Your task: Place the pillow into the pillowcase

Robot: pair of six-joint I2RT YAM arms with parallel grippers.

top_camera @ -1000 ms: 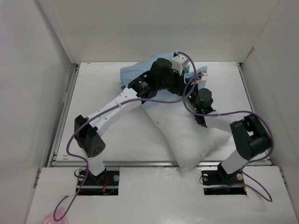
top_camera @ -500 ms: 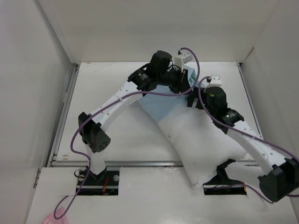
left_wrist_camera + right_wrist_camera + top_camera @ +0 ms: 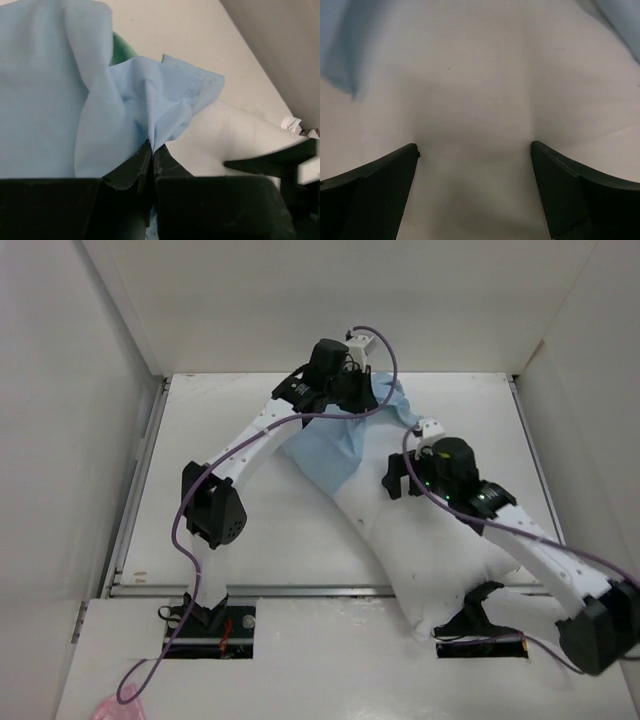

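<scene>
Pillow (image 3: 440,540) lay diagonally on the table (image 3: 215,430), its far end inside the pillowcase (image 3: 330,445) and most of it bare: stuffing step, early by our judgement. L gripper (image 3: 152,150) was pinched shut on the case's bunched hem. R gripper (image 3: 474,146) gaped fully wide over the pillow's middle, holding nothing. Next, we reckoned, R must grip & shove inward.

The left arm (image 3: 250,445) and the right arm (image 3: 530,540) are white tubes with fat black joints. A thin purple cable (image 3: 180,540) loops along each. Tiny green lights (image 3: 430,480) glow on the right one. The left gripper (image 3: 152,145) and right gripper (image 3: 474,146) are black.
</scene>
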